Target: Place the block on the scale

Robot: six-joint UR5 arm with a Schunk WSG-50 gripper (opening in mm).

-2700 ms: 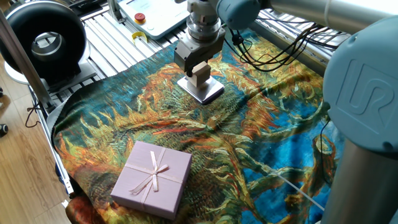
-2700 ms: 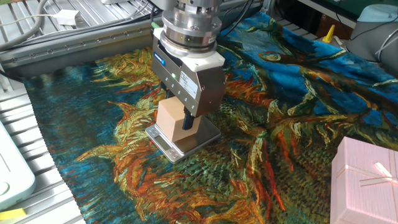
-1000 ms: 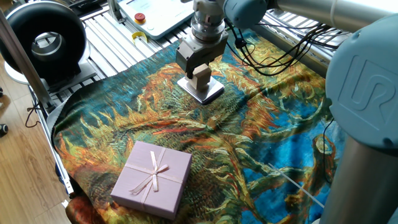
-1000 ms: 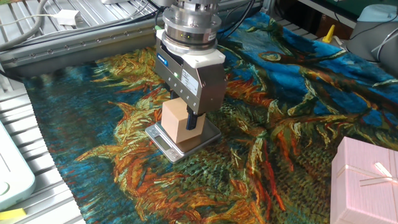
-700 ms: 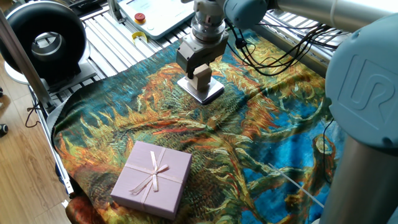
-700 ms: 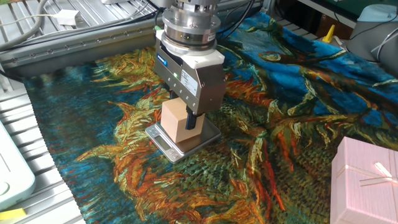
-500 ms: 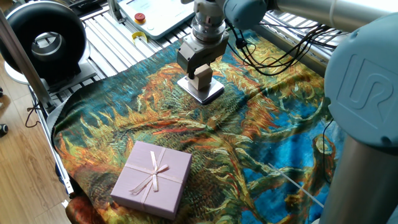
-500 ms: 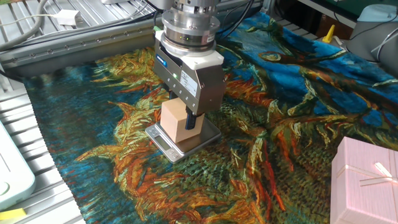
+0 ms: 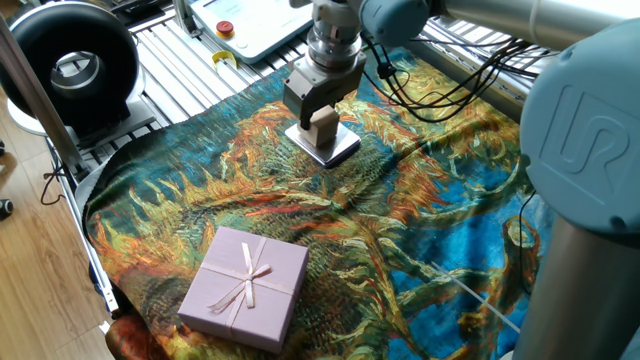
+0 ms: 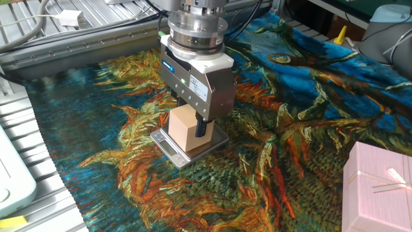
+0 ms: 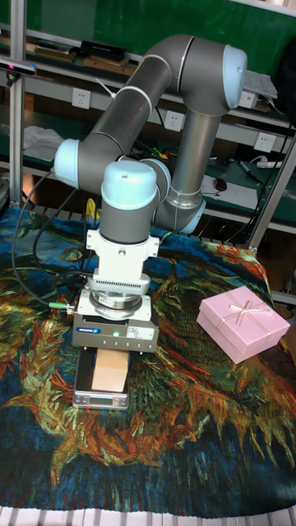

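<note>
The grey two-finger gripper (image 10: 191,127) is closed around the tan wooden cube (image 10: 185,127) resting on the flat silver-topped scale (image 10: 168,147)

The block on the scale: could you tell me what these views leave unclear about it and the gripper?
- The block: its top is hidden by the gripper body in the tall fixed view.
- Whether the fingers touch the block: unclear in the other fixed view; too small in one fixed view.
- The scale: its display is too small to read in the tall fixed view.
</note>
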